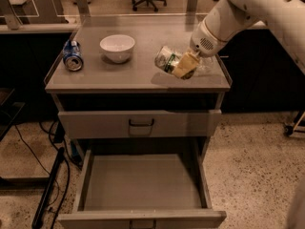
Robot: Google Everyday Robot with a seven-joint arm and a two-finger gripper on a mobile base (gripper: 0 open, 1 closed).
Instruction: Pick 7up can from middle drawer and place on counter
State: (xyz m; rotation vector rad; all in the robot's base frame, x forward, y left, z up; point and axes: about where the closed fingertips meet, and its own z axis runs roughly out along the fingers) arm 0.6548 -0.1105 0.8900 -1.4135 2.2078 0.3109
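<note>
Smooth white rounded arm (248, 8) with tan-fingered end effector (183, 67) over the counter (114, 78), right side.
</note>
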